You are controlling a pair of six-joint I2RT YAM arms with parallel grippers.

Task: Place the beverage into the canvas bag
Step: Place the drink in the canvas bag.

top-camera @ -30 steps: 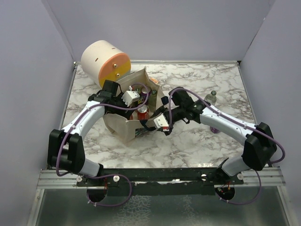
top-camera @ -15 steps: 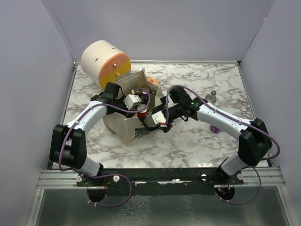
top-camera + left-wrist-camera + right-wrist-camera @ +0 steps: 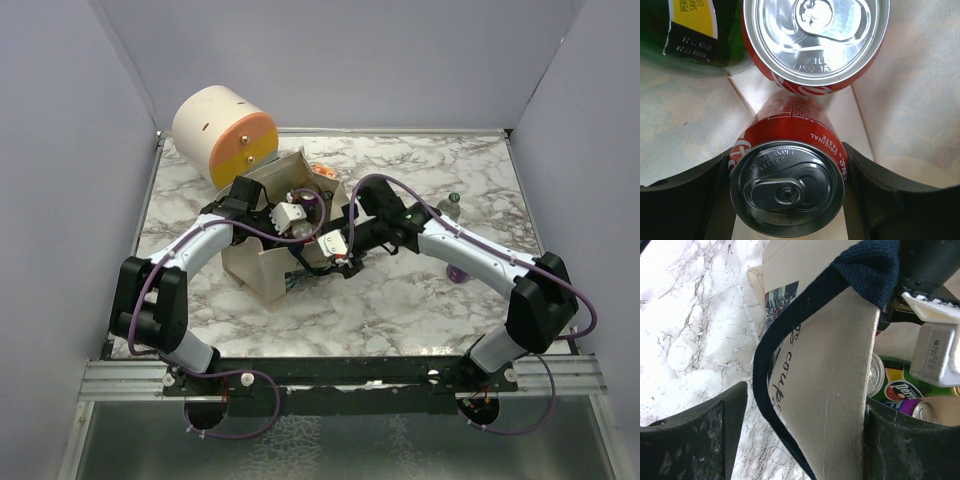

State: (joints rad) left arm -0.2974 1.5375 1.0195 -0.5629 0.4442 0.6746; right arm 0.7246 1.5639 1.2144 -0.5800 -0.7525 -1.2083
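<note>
The beverage, a red cola can (image 3: pixel 790 125), sits between my left gripper's (image 3: pixel 788 172) two black fingers, which are shut on its sides, top facing the camera. It is down inside the canvas bag (image 3: pixel 255 275), over the pale bag floor (image 3: pixel 920 100). My right gripper (image 3: pixel 805 415) straddles the bag's beige side wall (image 3: pixel 835 380) and navy strap handle (image 3: pixel 785 330). Its inner finger touches the cloth, its outer finger stands apart over the marble, so the jaws are open. In the top view both wrists cover the bag's mouth and hide the can.
Inside the bag lie a second red can (image 3: pixel 815 45), a green bottle (image 3: pixel 685 30) and a purple can (image 3: pixel 922 410). The cream-and-orange drum (image 3: pixel 222 135) stands just behind the bag. A clear bottle (image 3: pixel 449 207) stands on the marble at the right.
My left gripper has carried the can farther into the bag, out of the top view's sight. The right gripper has shifted left and up along the bag's rim, and its jaws have widened.
</note>
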